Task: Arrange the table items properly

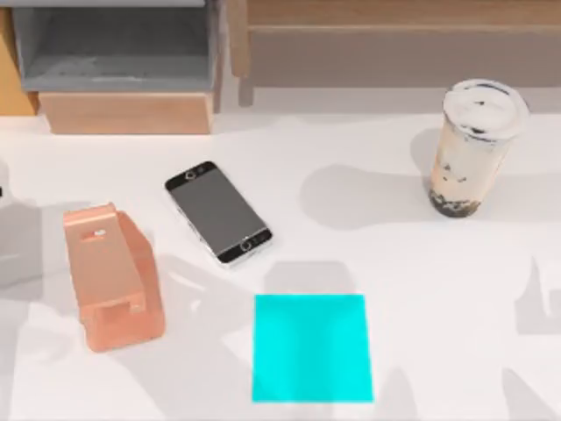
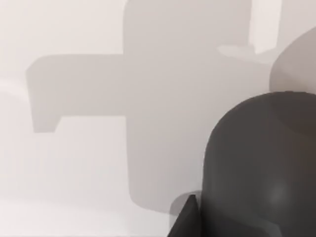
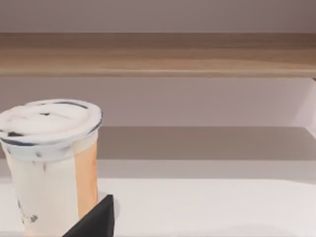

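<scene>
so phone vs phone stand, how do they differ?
The smartphone is black with a silver edge and lies flat, angled diagonally; the phone stand is rose-gold, blocky and rises off the surface. The smartphone sits nearer the shelf, the phone stand toward the left. Both rest on the white table.

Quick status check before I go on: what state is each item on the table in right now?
smartphone: flat on the table, screen up, dark, lying at a slant beside the stand.
phone stand: on the table's left side, holding nothing.
cup of milky tea: upright, lid on, at the table's right rear.
cyan mat: flat near the front edge, nothing on it.
</scene>
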Controlling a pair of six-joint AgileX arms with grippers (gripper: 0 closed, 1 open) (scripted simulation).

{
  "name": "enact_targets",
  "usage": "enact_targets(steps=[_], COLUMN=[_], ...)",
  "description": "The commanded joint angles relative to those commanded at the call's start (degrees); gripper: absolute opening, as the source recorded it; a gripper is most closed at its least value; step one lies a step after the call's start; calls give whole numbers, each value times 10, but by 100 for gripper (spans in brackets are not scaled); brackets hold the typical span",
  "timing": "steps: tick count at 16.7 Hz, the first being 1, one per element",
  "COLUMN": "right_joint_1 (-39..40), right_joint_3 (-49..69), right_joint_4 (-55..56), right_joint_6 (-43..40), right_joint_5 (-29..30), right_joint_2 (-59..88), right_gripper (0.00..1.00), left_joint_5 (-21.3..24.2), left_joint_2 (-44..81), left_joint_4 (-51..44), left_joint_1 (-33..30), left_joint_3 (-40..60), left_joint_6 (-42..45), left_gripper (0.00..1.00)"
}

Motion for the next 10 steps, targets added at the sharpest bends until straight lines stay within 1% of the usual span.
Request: enact_targets(steps=[2, 4, 8, 10], right_joint_1=[0, 0, 0, 0], right_joint_3=[0, 0, 0, 0], right_joint_4=[0, 0, 0, 0], right_joint_6=[0, 0, 0, 0], right_joint_5=[0, 0, 0, 0], right_joint_2=[0, 0, 0, 0], right_gripper=[100, 100, 100, 100], left_joint_5=[0, 0, 0, 0], left_joint_2=[-4, -17, -40, -57], left_joint_4=[-9, -41, -157, -196], left_joint_1=[0, 0, 0, -1], left_joint_3=[9, 37, 95, 125], left_joint_6=[-1, -1, -2, -3], left_gripper=[0, 0, 0, 0])
